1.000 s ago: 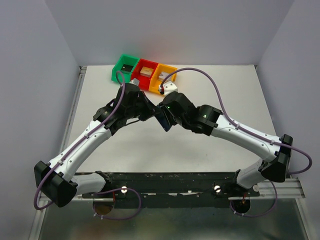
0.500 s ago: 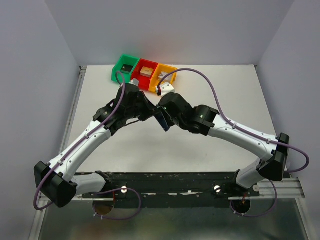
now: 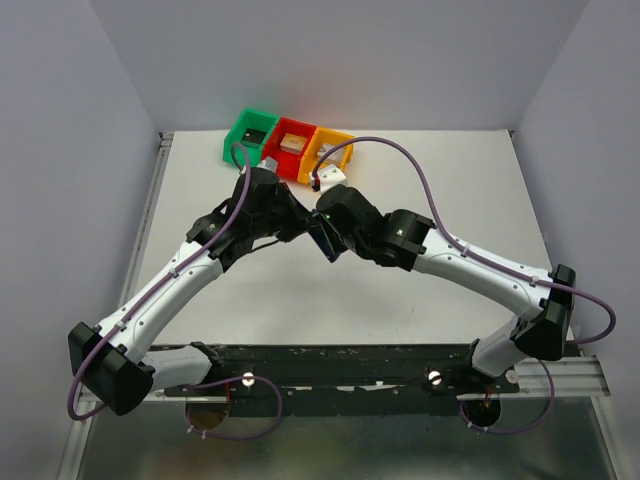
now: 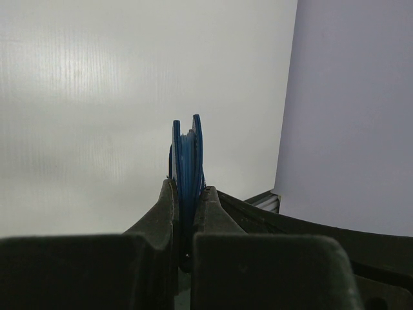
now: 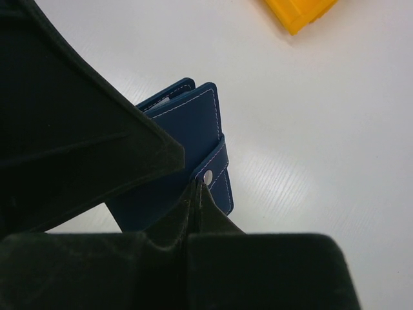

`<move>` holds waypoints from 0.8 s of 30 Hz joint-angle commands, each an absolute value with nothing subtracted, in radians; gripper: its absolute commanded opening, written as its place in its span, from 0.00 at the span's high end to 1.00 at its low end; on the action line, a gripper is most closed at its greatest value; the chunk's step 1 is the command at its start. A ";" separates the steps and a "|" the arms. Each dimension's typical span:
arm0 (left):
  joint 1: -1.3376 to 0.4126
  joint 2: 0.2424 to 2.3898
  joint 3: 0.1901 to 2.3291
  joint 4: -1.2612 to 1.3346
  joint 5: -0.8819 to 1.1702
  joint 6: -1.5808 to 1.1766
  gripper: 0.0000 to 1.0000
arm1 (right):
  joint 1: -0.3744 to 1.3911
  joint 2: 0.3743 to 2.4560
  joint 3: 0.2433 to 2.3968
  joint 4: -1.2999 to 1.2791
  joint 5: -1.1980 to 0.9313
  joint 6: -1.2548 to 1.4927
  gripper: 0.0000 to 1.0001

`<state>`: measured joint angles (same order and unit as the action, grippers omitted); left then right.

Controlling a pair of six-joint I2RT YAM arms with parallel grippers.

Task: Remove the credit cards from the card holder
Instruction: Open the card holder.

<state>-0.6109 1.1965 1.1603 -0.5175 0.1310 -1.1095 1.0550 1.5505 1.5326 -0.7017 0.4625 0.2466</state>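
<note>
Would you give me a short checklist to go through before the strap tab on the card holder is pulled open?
1. Grip of the left hand on the card holder: ok, shut on its upper edge.
2. Grip of the right hand on the strap tab: ok, pinched at its end.
3. Whether the snap is released: cannot tell.
4. View of the credit cards: not ok, the covers are nearly closed.
5. Gap between the orange bin and the holder: ok, apart.
</note>
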 commanded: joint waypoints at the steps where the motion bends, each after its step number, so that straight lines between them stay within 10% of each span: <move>1: -0.621 1.150 1.160 -0.497 0.166 -1.114 1.00 | 1.046 1.566 1.543 -0.764 0.552 0.247 1.00; 24: -0.620 1.132 1.127 -0.495 0.147 -1.112 1.00 | 0.992 1.482 1.493 -0.755 0.528 0.279 1.00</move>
